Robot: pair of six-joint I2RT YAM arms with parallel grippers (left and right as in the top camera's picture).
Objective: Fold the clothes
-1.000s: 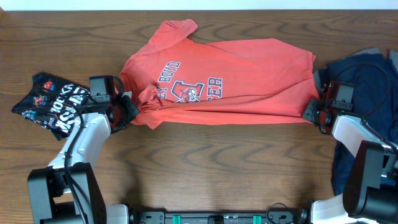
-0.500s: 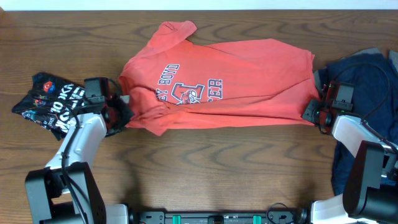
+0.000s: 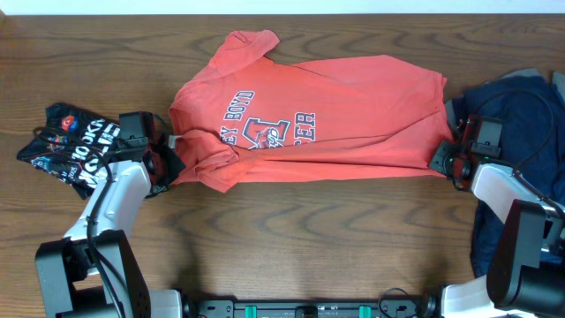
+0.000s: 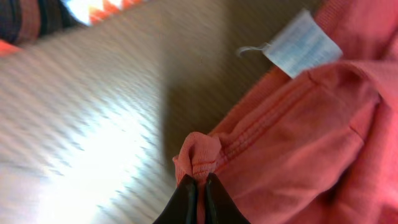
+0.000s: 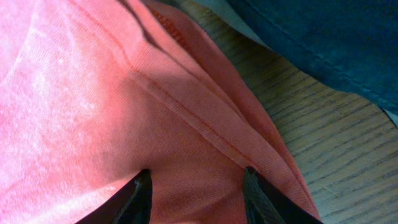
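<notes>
The coral-red T-shirt (image 3: 327, 115) with "BOYD SOCCER" print lies spread across the middle of the table. My left gripper (image 3: 168, 164) is at its left edge, shut on a bunched fold of the seamed edge; in the left wrist view (image 4: 200, 180) the fabric is pinched between the closed jaws. A white label (image 4: 301, 45) sticks out nearby. My right gripper (image 3: 440, 159) is at the shirt's right edge. In the right wrist view (image 5: 196, 177) its jaws stand wide apart with coral fabric (image 5: 124, 93) between them. Whether they touch the fabric is unclear.
A black white-lettered garment (image 3: 75, 146) lies crumpled at the far left, just left of my left arm. A navy-blue garment (image 3: 516, 110) is heaped at the right edge, behind my right arm, and shows in the right wrist view (image 5: 323, 37). Bare wood table (image 3: 309, 238) lies in front.
My left gripper has moved a little left and toward the front, drawing the shirt's left edge with it; the bunched fabric there has flattened. The right arm has not moved.
</notes>
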